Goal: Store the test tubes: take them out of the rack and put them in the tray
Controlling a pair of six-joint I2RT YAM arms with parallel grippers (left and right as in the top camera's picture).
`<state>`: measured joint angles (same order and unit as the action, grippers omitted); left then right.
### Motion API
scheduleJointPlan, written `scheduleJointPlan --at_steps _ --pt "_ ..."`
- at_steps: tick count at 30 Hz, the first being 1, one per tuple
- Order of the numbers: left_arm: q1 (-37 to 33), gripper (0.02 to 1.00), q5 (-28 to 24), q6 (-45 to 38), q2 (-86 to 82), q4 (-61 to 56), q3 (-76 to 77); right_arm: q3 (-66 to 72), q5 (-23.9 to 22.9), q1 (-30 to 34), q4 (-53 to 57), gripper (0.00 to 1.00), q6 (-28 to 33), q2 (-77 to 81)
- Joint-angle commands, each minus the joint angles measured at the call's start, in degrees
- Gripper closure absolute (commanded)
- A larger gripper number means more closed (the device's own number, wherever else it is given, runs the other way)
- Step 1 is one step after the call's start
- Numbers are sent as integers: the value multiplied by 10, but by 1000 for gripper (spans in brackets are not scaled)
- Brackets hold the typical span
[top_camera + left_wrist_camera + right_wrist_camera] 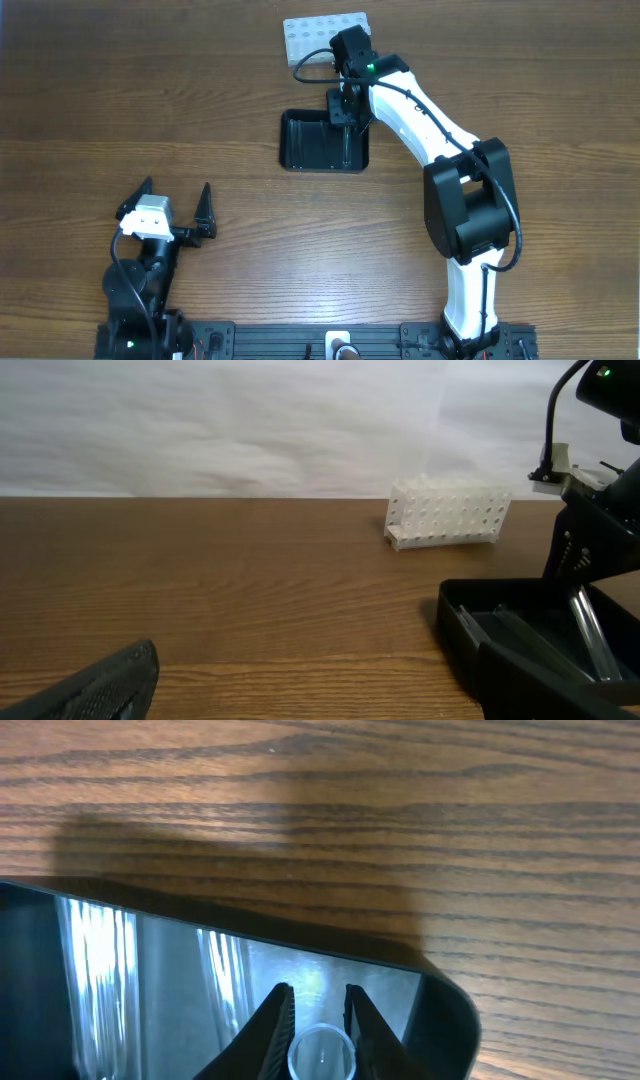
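The white test tube rack (326,36) stands at the table's far edge and appears as a white block (447,512) in the left wrist view. Just in front of it sits the black tray (300,158). My right gripper (345,108) hangs over the tray's right part, shut on a clear test tube (320,1053) that slants from the fingers (274,1020) toward the tray's front, above the tray's inside near its rim (250,928). Clear tubes (98,970) lie on the tray floor. My left gripper (177,186) rests open and holds nothing at the near left.
Bare wooden table surrounds the tray on all sides. The left wrist view shows the tray's wall (470,645) with a tube (592,632) lying in it, the right arm's gripper (590,545) above it, and a white backdrop beyond the table.
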<state>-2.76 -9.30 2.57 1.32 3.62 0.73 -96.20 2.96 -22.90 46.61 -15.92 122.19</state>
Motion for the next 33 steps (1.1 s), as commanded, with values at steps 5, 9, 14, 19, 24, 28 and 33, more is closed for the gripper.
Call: scheduleJointPlan --at_steps 5,9,14,19,24,28,33 --pt "-3 20 -9 -7 -4 -2 -4 4 22 -2 9 610 16 1" --pt "-3 18 -9 -7 -4 -2 -4 3 21 9 1 619 32 -1" --pt "-3 18 -9 -7 -4 -2 -4 2 21 39 -5 617 56 -34" --pt "-3 18 -9 -7 -4 -2 -4 3 7 70 -6 516 88 -102" --pt "-3 18 -9 -7 -4 -2 -4 30 -101 81 -18 196 105 -186" --pt "-3 18 -9 -7 -4 -2 -4 105 -134 82 -67 9 132 -271" --pt "-3 18 -9 -7 -4 -2 -4 217 -134 106 -122 7 112 -383"
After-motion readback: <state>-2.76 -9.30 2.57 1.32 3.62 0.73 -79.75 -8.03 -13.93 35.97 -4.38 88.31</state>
